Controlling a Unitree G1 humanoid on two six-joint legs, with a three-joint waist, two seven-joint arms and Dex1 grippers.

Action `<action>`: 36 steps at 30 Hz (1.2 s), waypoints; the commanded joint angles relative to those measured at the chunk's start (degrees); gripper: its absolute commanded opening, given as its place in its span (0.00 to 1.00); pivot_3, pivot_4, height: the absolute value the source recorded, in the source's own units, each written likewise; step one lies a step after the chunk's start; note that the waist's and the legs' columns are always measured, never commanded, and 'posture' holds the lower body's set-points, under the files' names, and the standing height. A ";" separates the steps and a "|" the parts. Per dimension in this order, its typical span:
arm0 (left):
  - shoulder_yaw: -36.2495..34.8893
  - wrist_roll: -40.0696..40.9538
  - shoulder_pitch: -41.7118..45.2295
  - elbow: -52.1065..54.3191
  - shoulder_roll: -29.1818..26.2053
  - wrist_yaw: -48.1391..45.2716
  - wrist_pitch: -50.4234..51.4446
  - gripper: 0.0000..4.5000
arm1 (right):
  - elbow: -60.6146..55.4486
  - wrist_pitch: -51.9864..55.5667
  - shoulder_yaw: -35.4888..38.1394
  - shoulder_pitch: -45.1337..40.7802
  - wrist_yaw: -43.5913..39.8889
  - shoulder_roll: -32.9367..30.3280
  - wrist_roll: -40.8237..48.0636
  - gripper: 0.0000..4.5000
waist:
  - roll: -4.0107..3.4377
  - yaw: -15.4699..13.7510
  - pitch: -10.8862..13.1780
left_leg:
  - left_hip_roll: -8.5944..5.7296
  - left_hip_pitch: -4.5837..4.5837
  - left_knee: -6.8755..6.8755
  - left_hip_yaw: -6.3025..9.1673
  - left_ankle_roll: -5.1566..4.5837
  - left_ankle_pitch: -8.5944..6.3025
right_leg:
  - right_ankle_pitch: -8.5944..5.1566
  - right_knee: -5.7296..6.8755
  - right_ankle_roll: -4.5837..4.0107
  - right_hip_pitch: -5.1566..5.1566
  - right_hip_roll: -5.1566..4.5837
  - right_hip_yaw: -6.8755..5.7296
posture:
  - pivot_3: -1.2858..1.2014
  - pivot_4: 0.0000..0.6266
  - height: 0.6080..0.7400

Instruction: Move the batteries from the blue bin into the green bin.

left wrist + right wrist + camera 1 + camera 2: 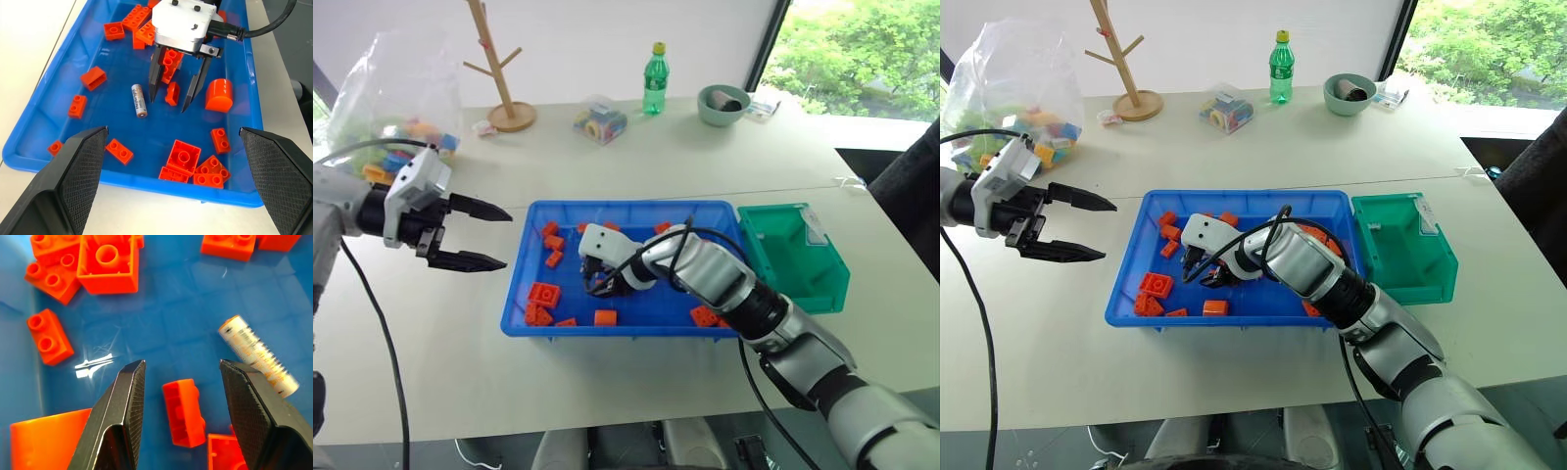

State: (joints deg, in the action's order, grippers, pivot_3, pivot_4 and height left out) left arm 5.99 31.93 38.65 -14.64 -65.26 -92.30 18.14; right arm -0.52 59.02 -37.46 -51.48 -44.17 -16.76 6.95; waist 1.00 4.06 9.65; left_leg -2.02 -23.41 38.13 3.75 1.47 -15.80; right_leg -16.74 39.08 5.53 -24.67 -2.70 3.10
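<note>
Battery [139, 100] lies flat on blue bin [529, 328] floor among orange bricks [543, 294] | right gripper [181, 382] spread, empty, straddling a small brick just beside it | left gripper [484, 235] spread, beside bin | green bin [832, 284] right of blue.

Faint print on the battery [257, 356], too blurred to read, white label on the green bin [816, 226], illegible

you see a glossy, smooth bright-blue plastic tray [41, 105] holding shiny orange plastic bricks [183, 157] and one silvery metallic-looking cylinder battery [138, 100]. the black gripper fingers [127, 406] show matt, cross-hatched textured pads. the teal-green plastic bin [822, 284] looks smooth beside you.
</note>
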 commanded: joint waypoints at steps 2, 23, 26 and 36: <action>-1.04 0.37 1.18 0.34 -0.74 -0.20 -0.32 1.00 | 3.07 -5.84 1.63 -2.06 0.49 0.57 -2.12 0.54 | 0.00 -0.07 0.00 | -0.01 0.00 0.01 0.00 0.00 0.00 | 0.00 0.00 0.00 0.01 -0.03 0.00 | 0.52 0.24 0.97; -2.32 1.01 0.26 2.05 -1.67 -0.20 0.90 1.00 | 27.60 -24.93 6.28 -8.12 0.28 5.10 -8.30 0.54 | 0.00 -0.01 0.00 | -0.02 0.00 0.01 0.00 0.00 0.00 | 0.00 0.00 0.00 0.01 -0.01 0.00 | 0.52 0.24 0.97; -2.43 0.88 0.35 2.11 -1.60 -0.20 1.05 1.00 | 31.88 -27.63 7.02 -8.62 0.34 6.58 -9.17 0.54 | 0.00 0.11 0.00 | -0.01 0.00 0.01 0.00 0.00 0.00 | 0.00 0.01 0.00 0.00 0.00 0.00 | 0.52 0.24 0.97; -3.32 0.57 -0.25 2.60 -1.47 -0.20 1.54 1.00 | 24.46 -24.87 9.05 -10.18 -4.58 7.48 -8.95 0.54 | 0.00 -0.01 0.00 | -0.02 0.01 0.01 0.01 0.01 0.01 | 0.00 0.03 0.00 0.00 0.00 0.00 | 0.52 0.24 0.97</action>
State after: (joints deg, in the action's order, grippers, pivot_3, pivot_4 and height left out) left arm 4.98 32.01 38.28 -12.87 -65.64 -92.30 19.73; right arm 28.96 33.25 -29.12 -59.75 -47.40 -9.53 -2.10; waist 1.00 4.05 9.65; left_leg -2.03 -23.41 38.15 3.76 1.48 -15.80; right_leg -16.74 39.12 5.53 -24.67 -2.70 3.10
